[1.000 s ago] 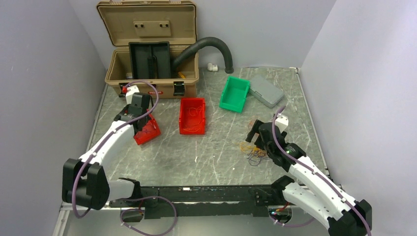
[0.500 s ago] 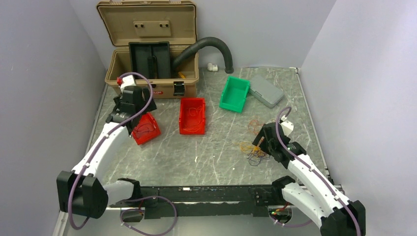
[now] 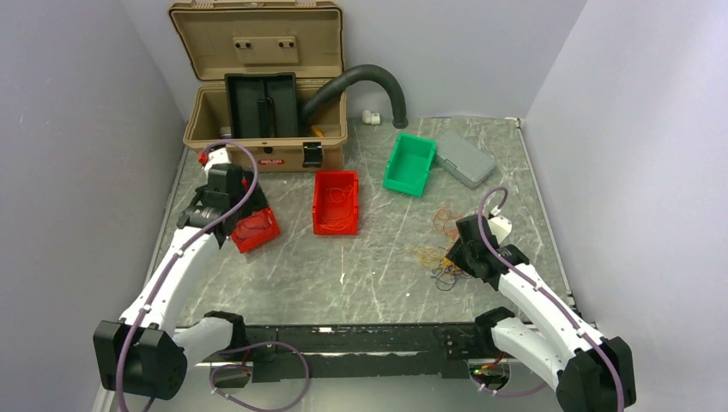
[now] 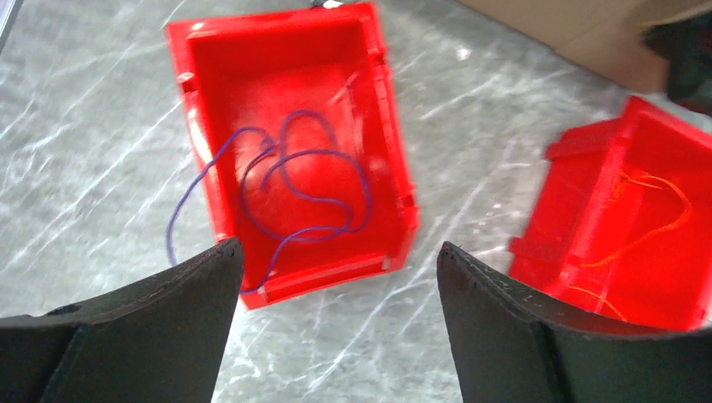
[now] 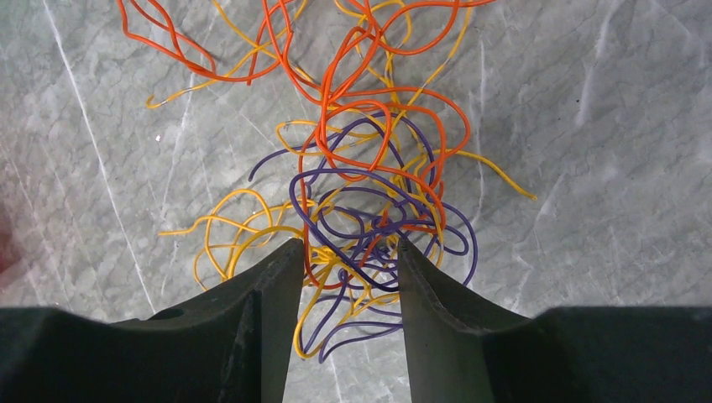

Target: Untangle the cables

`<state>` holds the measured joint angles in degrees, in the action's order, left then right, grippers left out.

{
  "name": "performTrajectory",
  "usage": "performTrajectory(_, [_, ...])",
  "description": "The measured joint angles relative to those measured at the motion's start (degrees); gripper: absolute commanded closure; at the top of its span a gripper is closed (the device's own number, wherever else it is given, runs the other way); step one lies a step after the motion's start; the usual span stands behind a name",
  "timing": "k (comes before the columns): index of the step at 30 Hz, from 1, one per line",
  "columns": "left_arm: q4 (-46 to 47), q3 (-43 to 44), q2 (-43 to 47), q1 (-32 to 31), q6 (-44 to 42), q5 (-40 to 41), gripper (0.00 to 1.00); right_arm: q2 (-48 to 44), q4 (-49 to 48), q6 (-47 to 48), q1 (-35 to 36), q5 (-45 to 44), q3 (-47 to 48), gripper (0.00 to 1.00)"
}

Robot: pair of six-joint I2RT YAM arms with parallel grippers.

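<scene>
The cables [image 5: 369,168] lie as a tangle of orange, yellow and purple strands on the marble table; in the top view this tangle [image 3: 439,266] sits at the right. My right gripper [image 5: 346,245] is low over its near end, jaws half closed, with yellow and purple loops lying between the fingers, not pinched. It shows in the top view as the right gripper [image 3: 453,256]. My left gripper [image 4: 340,252] hangs open and empty above a small red bin [image 4: 201,159]. That bin holds one purple wire [image 4: 311,197], which trails over its left wall.
A second red bin [image 4: 579,252] holds orange wires [image 4: 646,227]; it is the middle red bin [image 3: 319,206]. A green bin [image 3: 409,163], a grey case [image 3: 464,158], an open tan toolbox [image 3: 266,129] and a black hose [image 3: 369,79] stand at the back.
The left gripper has opened, letting go over the small red bin, and drawn back. The right gripper dropped onto the tangle and its jaws have narrowed around the strands.
</scene>
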<state>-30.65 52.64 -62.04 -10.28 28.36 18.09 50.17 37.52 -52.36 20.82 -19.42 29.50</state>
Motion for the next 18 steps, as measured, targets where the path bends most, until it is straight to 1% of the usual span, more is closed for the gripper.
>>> performTrajectory(3, [0.1, -4.0, 2.1, 4.0, 1.8, -0.7, 0.17, -0.2, 0.0, -0.1, 0.0, -0.1, 0.0, 0.53])
performTrajectory(5, [1.1, -7.9, 5.7, 9.3, 2.6, -4.0, 0.18, -0.7, 0.0, -0.1, 0.0, -0.1, 0.0, 0.52])
performTrajectory(8, [3.1, -12.5, 11.4, 18.8, 3.1, -11.0, 0.20, -1.8, 0.1, 0.1, 0.0, -0.1, 0.0, 0.52])
performTrajectory(10, [4.1, -14.1, 13.8, 24.8, 3.8, -15.2, 0.24, -2.3, 0.2, 0.3, 0.0, -0.1, 0.0, 0.52])
performTrajectory(15, [7.5, -17.2, 15.7, 33.5, 5.2, -23.6, 0.36, -2.7, 0.9, 0.9, 0.0, -0.1, 0.2, 0.52])
performTrajectory(18, [9.3, -19.1, 13.5, 37.1, 6.4, -28.9, 0.40, -2.7, 1.3, 1.5, 0.0, -0.2, 0.5, 0.51])
